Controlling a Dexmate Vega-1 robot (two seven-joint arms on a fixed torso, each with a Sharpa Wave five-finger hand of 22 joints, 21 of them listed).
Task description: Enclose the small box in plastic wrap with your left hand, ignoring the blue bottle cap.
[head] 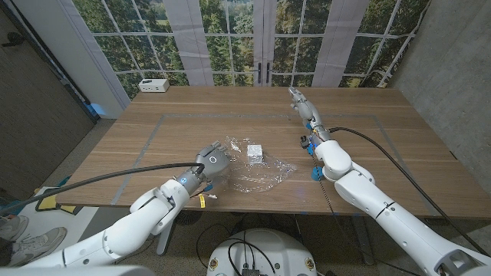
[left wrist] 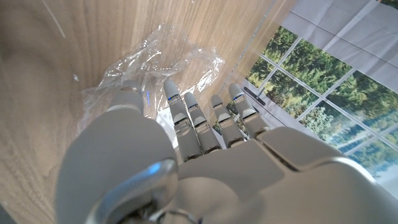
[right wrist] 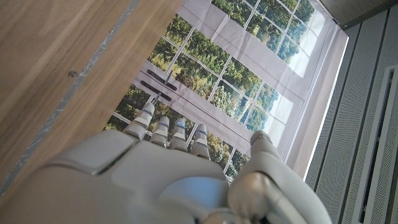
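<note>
A small white box [head: 254,151] sits on a crumpled sheet of clear plastic wrap [head: 265,172] near the middle of the table. My left hand [head: 211,162] is at the wrap's left edge, a little left of the box, with nothing gripped. In the left wrist view its fingers [left wrist: 199,118] reach out straight over the plastic wrap [left wrist: 149,56], and the thumb lies against the wrap's near edge. My right hand [head: 301,103] is held out over the far right part of the table, fingers straight and holding nothing; the right wrist view shows the right hand [right wrist: 161,174] above bare wood.
A white socket block [head: 154,85] lies at the table's far left corner. A grey tape outline [head: 157,130] frames the work area. Windows stand behind the table. My right forearm [head: 337,161] lies just right of the wrap.
</note>
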